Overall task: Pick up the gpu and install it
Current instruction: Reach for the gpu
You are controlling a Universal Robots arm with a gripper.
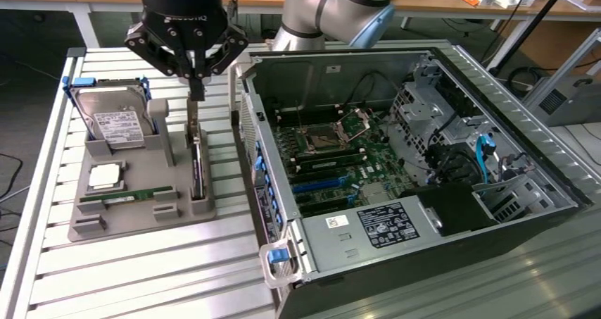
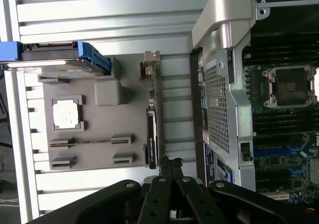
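While it is closed, the gripper hangs over the gpu.

tabletop: slatted metal | grey holder tray: on the tabletop, toward the exterior view's left | hard drive: white label, upright in a blue frame at the tray's far end | processor chip: square, silvery, flat on the tray | green memory stick: in slots just beside the chip | computer case: open, just beside the tray, with motherboard and labelled power supply inside
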